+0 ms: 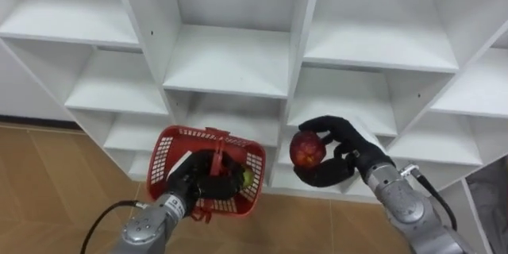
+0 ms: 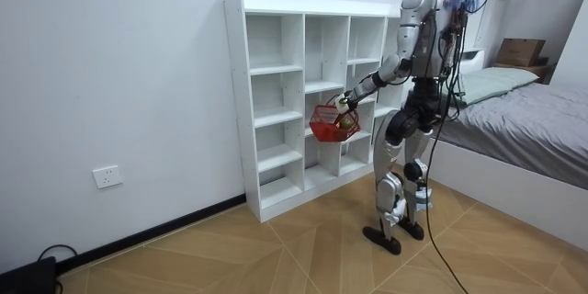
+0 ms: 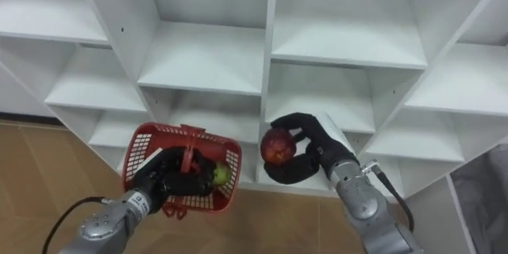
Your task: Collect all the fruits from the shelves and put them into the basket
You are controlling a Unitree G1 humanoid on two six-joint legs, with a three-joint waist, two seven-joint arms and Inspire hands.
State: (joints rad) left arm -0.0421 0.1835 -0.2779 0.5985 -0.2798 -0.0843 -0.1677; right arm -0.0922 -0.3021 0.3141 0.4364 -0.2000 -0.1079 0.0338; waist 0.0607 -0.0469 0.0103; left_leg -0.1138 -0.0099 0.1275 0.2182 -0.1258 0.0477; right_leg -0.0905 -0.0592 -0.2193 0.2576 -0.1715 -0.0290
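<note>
My right hand (image 1: 337,159) (image 3: 309,155) is curled round a red apple (image 1: 307,149) (image 3: 277,148), holding it in the air in front of the white shelf unit (image 1: 238,55) (image 3: 214,55), just right of the basket. A red plastic basket (image 1: 208,171) (image 3: 181,167) hangs from my left hand (image 1: 190,181) (image 3: 159,181), which is shut on its handle. Inside the basket lies a green fruit (image 1: 247,178) (image 3: 221,175) beside something dark. In the room view I stand facing the shelf unit (image 2: 294,101), with the basket (image 2: 329,126) held at waist height.
The shelf unit's compartments in front of me are bare white boards. Wooden floor (image 1: 55,182) lies below on the left. In the room view a bed (image 2: 524,129) stands behind me, and a wall socket (image 2: 107,176) sits low on the wall.
</note>
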